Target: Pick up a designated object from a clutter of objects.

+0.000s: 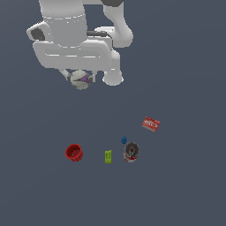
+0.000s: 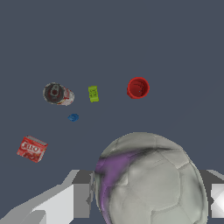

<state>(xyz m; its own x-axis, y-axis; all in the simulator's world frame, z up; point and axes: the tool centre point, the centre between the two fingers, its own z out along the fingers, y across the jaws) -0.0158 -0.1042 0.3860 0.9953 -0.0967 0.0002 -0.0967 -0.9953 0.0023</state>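
The arm's gripper (image 1: pixel 80 78) hangs high in the exterior view, with the ball (image 1: pixel 81 80) tucked just under the white hand. The ball is off-white with a purple streak, and it sits between the two fingers, which are closed in against its sides. In the wrist view the ball (image 2: pixel 151 179) fills the near part of the picture, with one grey finger (image 2: pixel 65 203) pressed close at one side and a sliver of the other at the far edge. The gripper (image 2: pixel 148 197) is closed only as far as the ball's width allows.

The rest of the clutter lies on the dark floor (image 1: pixel 185 66), well apart from the ball. Taking the green block (image 1: pixel 108 156) as the centre of a clock face in the exterior view, the red cup (image 1: pixel 74 152) lies at about nine o'clock, open mouth showing. The dark can (image 1: pixel 131 151) stands at about three o'clock, upright with its round top showing. The small blue piece (image 1: pixel 124 140) sits at about one o'clock, just beside the can. The red box (image 1: pixel 151 124) lies further out at about two o'clock, flat on the floor, white lettering on its face too small to read
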